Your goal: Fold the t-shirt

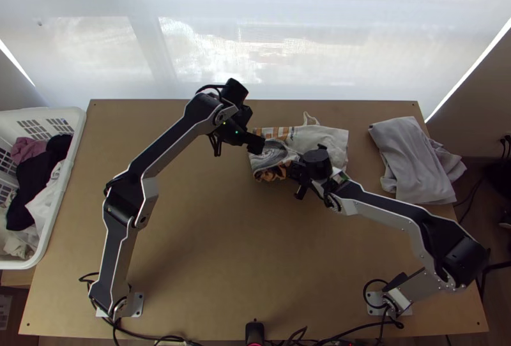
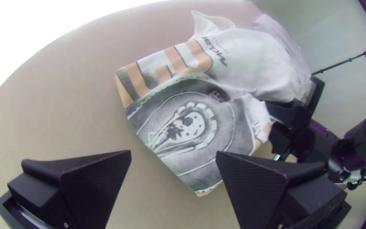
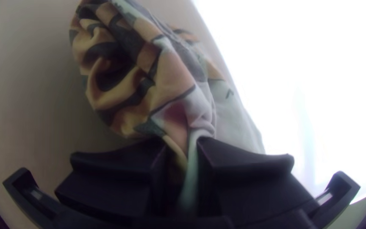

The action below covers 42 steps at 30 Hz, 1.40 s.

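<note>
The right claw (image 1: 295,170) pinches a gathered edge of the printed t-shirt (image 1: 329,136) between its fingers. The shirt lies on the desk (image 1: 211,250), partly folded over, bunched at that claw. At its other side, the left claw (image 1: 257,145) is parted wide. Well apart to the right claw's right lies folded grey cloth (image 1: 409,161); farther off, left of the left claw, stands the white laundry basket (image 1: 71,161) of clothes (image 1: 32,180).

The silver-grey, black-jointed left arm (image 1: 172,146) reaches up the top view and angles inward at the wrist, its black left claw (image 1: 257,144) spreading two wide flat fingers (image 2: 94,182). The matching right arm (image 1: 383,216) slants inward, its black right claw (image 1: 290,171) pinched nearly together.
</note>
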Each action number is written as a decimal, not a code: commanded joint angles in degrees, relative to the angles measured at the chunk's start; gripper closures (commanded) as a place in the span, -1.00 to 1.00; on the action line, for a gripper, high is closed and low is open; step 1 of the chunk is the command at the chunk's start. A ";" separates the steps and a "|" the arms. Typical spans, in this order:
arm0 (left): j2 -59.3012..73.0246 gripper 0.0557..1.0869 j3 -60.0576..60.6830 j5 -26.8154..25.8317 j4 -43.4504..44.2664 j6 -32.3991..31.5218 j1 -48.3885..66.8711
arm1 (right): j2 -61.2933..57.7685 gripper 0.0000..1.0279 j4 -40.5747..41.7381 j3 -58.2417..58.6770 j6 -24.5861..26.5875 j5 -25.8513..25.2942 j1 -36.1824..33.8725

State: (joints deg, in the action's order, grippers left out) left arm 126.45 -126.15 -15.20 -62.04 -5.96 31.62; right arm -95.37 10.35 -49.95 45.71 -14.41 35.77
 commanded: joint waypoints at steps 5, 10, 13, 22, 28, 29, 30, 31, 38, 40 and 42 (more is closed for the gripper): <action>-3.32 -0.90 0.11 -0.18 -1.94 0.07 -2.08 | 13.81 0.95 -8.68 -8.49 -3.00 0.18 -5.27; -4.64 -0.90 0.55 -0.09 -2.56 -0.02 -2.35 | 17.33 0.95 -11.40 -12.80 -2.12 0.53 -10.10; -5.78 -0.90 1.52 -0.09 -2.65 0.07 -2.70 | 19.52 0.95 -11.58 -14.65 -0.89 0.70 -12.92; -10.44 -0.90 5.83 -0.09 -2.82 0.07 -3.67 | 24.80 0.95 -11.58 -17.02 1.92 3.69 -28.65; -14.30 -0.90 9.96 0.00 -2.73 0.07 -4.46 | 25.68 0.95 -11.58 -15.52 1.92 11.69 -45.17; -14.83 -0.90 10.48 0.00 -2.73 0.16 -4.63 | 25.59 0.95 -11.58 -15.26 1.92 13.18 -47.81; -15.36 -0.90 11.01 0.00 -2.73 0.07 -4.72 | 25.59 0.95 -11.58 -15.09 2.01 14.24 -49.92; -15.80 -0.90 11.45 0.00 -2.73 0.07 -4.81 | 25.50 0.95 -11.58 -14.82 2.36 15.03 -52.03; -17.73 -0.90 13.21 0.00 -2.73 0.07 -5.07 | 24.45 0.95 -11.40 -12.36 4.21 20.04 -63.01; -18.00 -0.90 13.30 0.00 -2.73 0.07 -5.16 | 23.30 0.95 -10.79 -11.13 5.00 20.48 -64.42; -18.52 -0.90 13.65 0.00 -2.73 0.07 -5.16 | 21.54 0.95 -9.73 -10.51 5.35 20.57 -64.86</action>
State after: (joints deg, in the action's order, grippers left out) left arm 109.67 -113.89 -15.20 -64.82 -5.91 26.70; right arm -71.02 -0.97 -62.96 49.52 3.60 -22.20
